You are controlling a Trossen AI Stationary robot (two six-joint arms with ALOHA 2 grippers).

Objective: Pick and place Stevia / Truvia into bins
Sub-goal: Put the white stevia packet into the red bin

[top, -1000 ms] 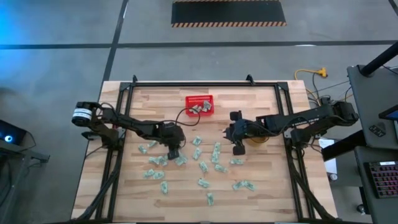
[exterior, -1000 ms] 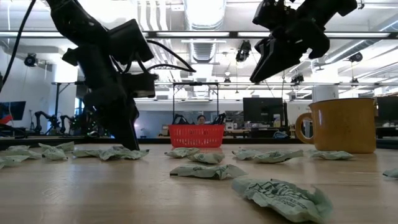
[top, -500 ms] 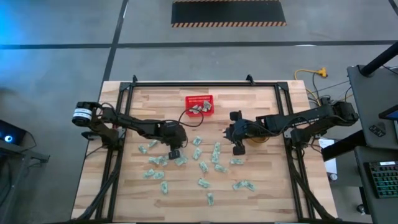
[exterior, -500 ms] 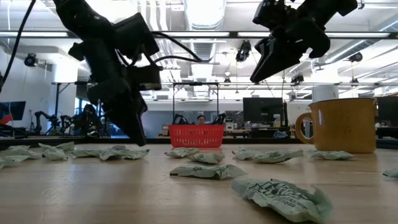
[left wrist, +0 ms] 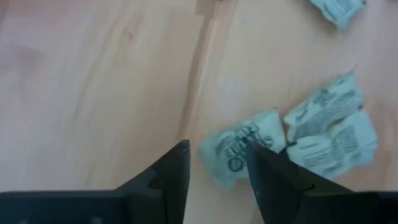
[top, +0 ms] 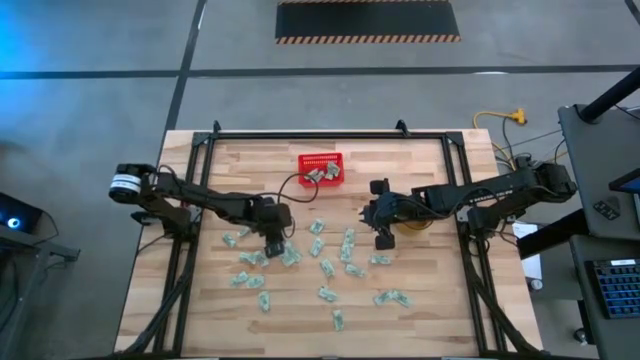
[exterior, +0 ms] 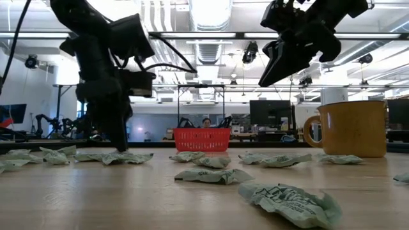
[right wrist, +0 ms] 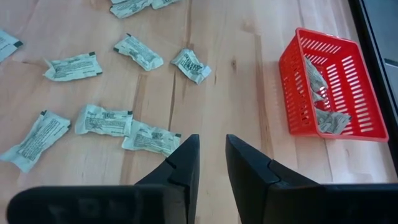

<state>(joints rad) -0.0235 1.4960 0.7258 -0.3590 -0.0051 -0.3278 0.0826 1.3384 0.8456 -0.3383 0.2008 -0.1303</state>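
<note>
Many pale green and white Stevia sachets (top: 325,268) lie flat and scattered on the wooden table. The red basket (top: 320,170) stands at the far middle with a few sachets (right wrist: 317,99) in it. My left gripper (left wrist: 217,149) is open and points down close over the table. One crumpled sachet (left wrist: 239,152) lies on the wood just past the gap between its fingers, with two more (left wrist: 329,134) beside it. My right gripper (right wrist: 211,142) hangs high over the table's middle (exterior: 268,73), its fingers a little apart with nothing between them.
A yellow-brown mug (exterior: 348,128) stands on the table's right side, under my right arm. A black frame (top: 330,135) runs along the table's far edge and sides. Bare wood (top: 400,170) lies to the right of the basket.
My left gripper has moved slightly over the sachets on the left: it leaned toward the table's right half a second ago and now stands more upright, a little farther toward the left edge. The sachets below it lie where they were.
</note>
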